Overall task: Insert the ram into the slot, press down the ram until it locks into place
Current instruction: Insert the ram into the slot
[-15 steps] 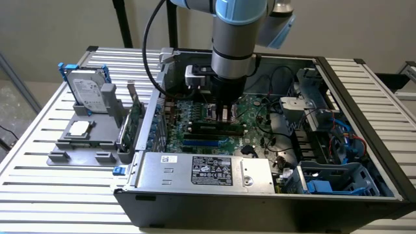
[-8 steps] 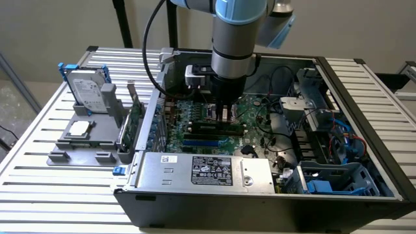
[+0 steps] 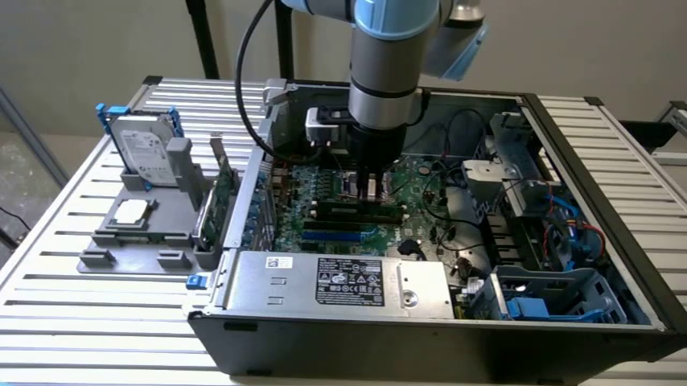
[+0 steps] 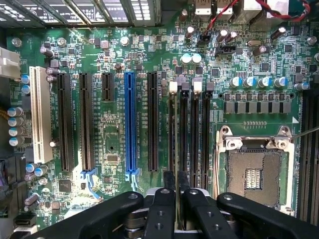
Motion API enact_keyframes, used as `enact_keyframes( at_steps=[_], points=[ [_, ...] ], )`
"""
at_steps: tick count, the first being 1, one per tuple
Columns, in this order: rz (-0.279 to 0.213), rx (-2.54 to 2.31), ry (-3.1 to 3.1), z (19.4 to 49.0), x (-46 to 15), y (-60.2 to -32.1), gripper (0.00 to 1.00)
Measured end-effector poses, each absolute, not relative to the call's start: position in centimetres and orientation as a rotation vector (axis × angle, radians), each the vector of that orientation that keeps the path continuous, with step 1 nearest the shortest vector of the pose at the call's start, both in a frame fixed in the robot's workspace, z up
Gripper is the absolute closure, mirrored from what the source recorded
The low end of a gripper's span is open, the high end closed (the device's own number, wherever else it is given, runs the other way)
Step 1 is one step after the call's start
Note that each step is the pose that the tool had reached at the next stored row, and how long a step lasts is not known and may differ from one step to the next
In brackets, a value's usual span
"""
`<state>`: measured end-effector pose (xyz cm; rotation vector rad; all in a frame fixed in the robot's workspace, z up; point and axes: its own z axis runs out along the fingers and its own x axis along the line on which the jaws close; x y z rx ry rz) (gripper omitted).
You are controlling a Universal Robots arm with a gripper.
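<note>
Open case (image 3: 429,342) holds the motherboard (image 4: 113,127) (gripper (image 4: 176,178) above a slot (image 4: 184,129)).

The arm (image 3: 381,80) was a silver-grey tube under a pale blue joint cap (image 3: 395,16). A black cable (image 3: 240,72) looped down beside it. A small white box (image 3: 322,125) sat at the wrist. The pincer (image 4: 176,180) was black, with rounded links and small screw holes.

slot (image 4: 183,134) — black plastic, seemingly matt
</note>
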<state>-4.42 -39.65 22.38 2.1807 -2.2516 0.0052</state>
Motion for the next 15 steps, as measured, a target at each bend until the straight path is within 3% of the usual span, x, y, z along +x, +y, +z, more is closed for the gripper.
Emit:
enact_keyframes(
  at_steps=[4,5,15],
  points=[
    [0.014,2.184,-2.254,22.4,-4.4,-39.6,0.85],
    [0.015,2.184,-2.254,22.4,-4.4,-39.6,0.78],
    [0.016,2.184,-2.254,24.8,-4.6,-39.6,0.80]
  ],
)
